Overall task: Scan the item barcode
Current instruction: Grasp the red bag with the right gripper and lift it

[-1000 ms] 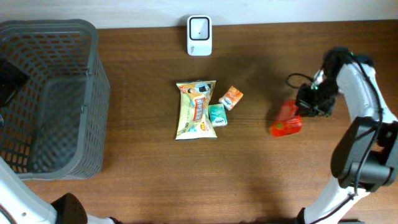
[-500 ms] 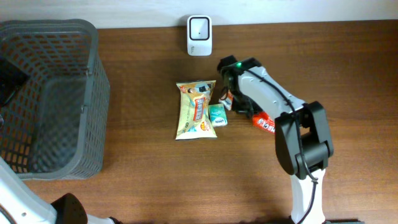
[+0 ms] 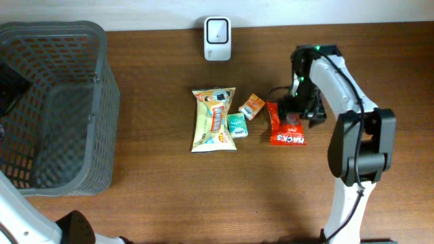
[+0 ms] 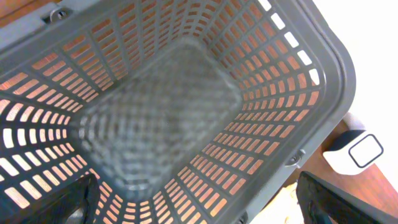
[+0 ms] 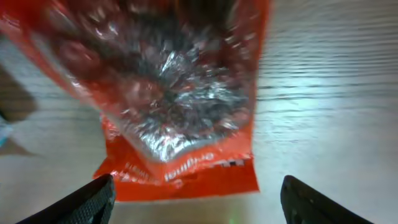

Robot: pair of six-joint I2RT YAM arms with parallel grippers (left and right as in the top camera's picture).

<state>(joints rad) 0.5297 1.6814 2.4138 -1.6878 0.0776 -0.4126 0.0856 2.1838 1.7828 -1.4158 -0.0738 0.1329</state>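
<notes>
Reaching for the crinkly red foil packet [image 3: 286, 130] near the desk's middle: right gripper [image 5: 200, 198] wide open, holding nothing; best lifting straight up, not dragging it.

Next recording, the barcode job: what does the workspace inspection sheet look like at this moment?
Surface: brown wooden table, no spills seen.
Job's things: white scanner at the far edge; red bag lying flat; yellow snack bag, green packet and orange box clustered beside it, toward the basket.
Clutter: grey basket at the left end, nothing seen inside.
Grippers: right gripper open, fingers spread either side of the red bag, no grip seen; left gripper open above the basket.
Cables: thin dark cable beside the right gripper.
Surroundings: pale strip beyond the far edge; nothing else seen.
</notes>
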